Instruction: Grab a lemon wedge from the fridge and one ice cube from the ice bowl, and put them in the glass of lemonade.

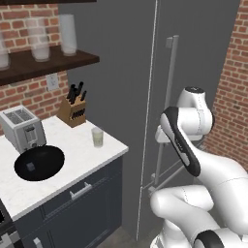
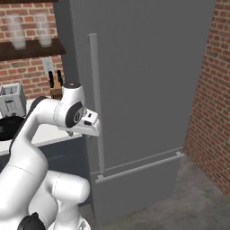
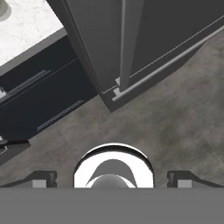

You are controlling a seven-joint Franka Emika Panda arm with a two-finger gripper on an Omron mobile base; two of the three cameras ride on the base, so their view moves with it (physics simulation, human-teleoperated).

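While the fridge stands shut, its long bar handle upright on the door, we see the glass of lemonade on the white tabletop near the edge facing the fridge. Left of the glass lies the ice bowl, with a small ice cube inside; a toaster stands behind the bowl. Our gripper points down at the floor, fingertips spread wide, holding nothing.

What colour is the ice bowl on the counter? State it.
Black. The ice bowl shows best in the left base view, beside the toaster.
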